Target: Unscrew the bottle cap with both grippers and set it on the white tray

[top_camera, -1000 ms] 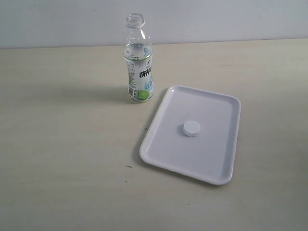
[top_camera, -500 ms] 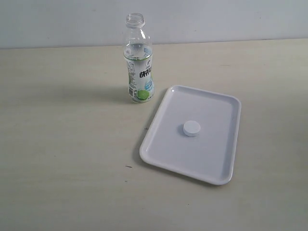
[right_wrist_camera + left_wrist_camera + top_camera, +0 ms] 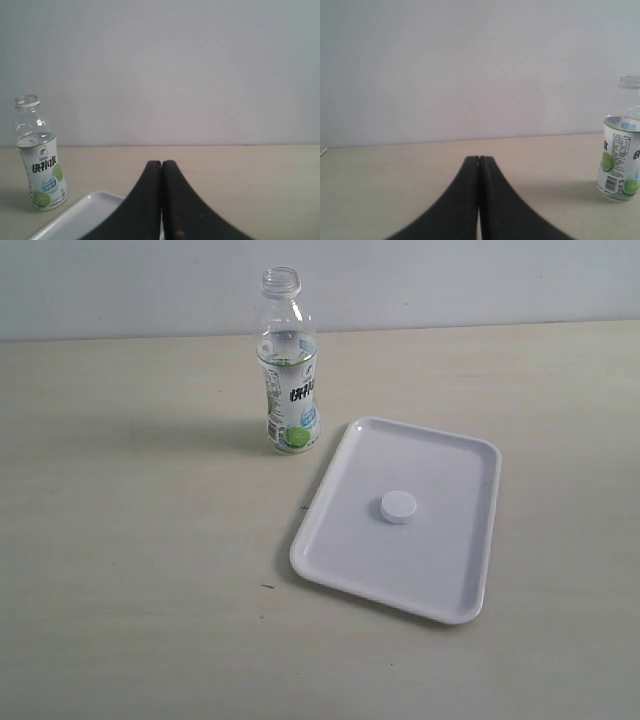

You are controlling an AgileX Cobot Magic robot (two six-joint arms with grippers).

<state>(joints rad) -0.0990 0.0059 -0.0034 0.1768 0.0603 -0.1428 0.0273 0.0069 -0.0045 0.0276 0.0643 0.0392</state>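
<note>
The bottle cap (image 3: 398, 507) lies flat at centre frame on the white tray (image 3: 440, 585), lower right of the upright, uncapped bottle (image 3: 290, 390). The left gripper (image 3: 479, 162) and right gripper (image 3: 161, 167), both clenched empty, hang well apart from it, the right apparently nearer.

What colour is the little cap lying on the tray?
White, like the white tray; the bottle cap shows best in the exterior view.

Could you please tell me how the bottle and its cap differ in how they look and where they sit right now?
The bottle stands upright on the table beside the tray; the cap lies flat inside the tray. The bottle is clear with a green-and-white label; the cap is plain white. The bottle is tall; the cap is a small low disc. Both are round.
</note>
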